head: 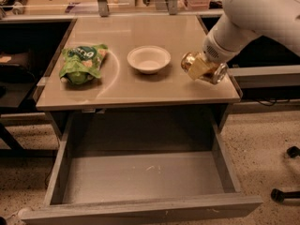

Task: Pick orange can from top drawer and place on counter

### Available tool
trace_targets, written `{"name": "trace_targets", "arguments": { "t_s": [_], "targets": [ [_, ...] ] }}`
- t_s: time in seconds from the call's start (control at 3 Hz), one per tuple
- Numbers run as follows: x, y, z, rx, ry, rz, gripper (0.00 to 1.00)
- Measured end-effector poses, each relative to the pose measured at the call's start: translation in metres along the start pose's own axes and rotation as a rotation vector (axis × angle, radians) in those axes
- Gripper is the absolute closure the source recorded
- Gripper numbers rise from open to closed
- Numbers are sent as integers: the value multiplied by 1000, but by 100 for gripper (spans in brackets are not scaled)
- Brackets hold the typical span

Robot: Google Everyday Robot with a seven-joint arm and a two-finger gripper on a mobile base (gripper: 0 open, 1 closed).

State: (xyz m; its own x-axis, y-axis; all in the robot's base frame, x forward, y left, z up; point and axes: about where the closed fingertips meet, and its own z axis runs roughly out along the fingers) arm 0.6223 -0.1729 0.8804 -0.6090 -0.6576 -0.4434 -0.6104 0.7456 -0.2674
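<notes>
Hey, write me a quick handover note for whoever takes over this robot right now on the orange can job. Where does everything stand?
Claw: shut on the orange can, which lies tilted on its side over the right end of the counter, just right of the white bowl.
Top drawer: pulled open, no can in it.
Done: can is out of the drawer and over the counter.
Left: set it down right of the bowl, release, pull the arm back.
</notes>
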Motion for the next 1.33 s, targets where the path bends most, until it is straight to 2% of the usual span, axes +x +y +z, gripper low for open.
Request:
{"name": "trace_targets", "arguments": {
  "t_s": [0.33,0.67,1.0,1.33],
  "targets": [
    [-20,-33,23,-9,7,48,100],
    [-30,-49,52,-33,20,89,100],
    [-31,-46,72,-63,27,106,100],
    [-30,-44,78,-73,31,109,89]
  ]
}}
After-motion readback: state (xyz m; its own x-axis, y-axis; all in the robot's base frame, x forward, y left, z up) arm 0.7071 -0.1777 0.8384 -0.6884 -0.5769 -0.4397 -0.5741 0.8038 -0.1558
